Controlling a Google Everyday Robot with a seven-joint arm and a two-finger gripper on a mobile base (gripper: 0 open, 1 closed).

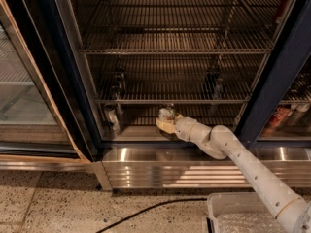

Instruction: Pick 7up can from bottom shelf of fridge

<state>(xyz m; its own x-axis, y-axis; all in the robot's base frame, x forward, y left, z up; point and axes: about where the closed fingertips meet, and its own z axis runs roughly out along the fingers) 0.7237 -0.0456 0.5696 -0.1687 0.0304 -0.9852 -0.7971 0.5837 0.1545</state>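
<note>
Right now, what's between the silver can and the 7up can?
Nothing: in the camera view only bare shelf lies between the silver can and the 7up can. The gripper is at the 7up can's base.

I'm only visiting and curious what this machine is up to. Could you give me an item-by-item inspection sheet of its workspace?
Surface: bottom shelf of the fridge, a dark wire rack above a ribbed steel base panel.
Job's things: 7up can, upright near the shelf's front, about mid-width.
Clutter: one silvery can at the shelf's left end.
Grippers: gripper right at the 7up can, low on its front side; the arm reaches in from the lower right.
Cables: black cable lying on the floor in front of the fridge.
Surroundings: white bin at lower right; drinks in the neighbouring compartment on the right; speckled floor.
</note>
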